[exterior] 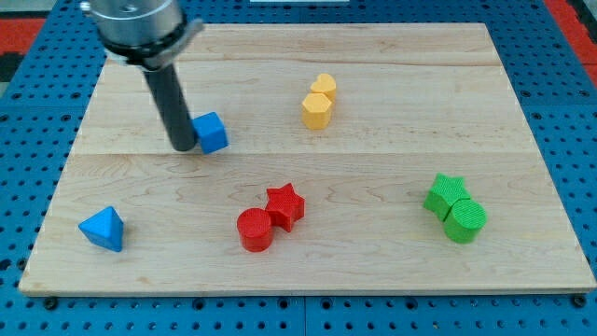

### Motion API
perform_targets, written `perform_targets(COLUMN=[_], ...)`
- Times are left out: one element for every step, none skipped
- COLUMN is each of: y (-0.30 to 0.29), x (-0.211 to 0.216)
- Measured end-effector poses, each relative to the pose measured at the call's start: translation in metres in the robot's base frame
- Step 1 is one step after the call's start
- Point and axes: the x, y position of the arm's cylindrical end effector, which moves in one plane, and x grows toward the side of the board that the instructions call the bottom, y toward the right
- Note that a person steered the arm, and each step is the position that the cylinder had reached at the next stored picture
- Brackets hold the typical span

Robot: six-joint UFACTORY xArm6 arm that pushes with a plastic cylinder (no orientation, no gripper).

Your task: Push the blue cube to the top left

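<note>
The arm's tip (pixel 183 147), a bare rod without jaws, touches the blue cube (pixel 212 133); yellow blocks (pixel 319 101) sit well right.

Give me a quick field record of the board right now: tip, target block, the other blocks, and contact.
tip: my tip, at the view's left of the blue cube
target: small blue cube, upper left part of the wooden board, not at the corner
contact: tip against or nearly against the cube's left face; cannot tell which
blue pyramid-like block, lower left
yellow blocks: two, touching, top centre
red blocks: cylinder touching star, bottom centre
green blocks: two, touching, right
</note>
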Motion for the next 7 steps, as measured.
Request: perform_targets(y=[0.036, 0.023, -0.01, 0.019, 0.044, -0.032, -0.041], x=[0.012, -0.042, -0.095, -0.114, -0.144, -0.163, -0.151])
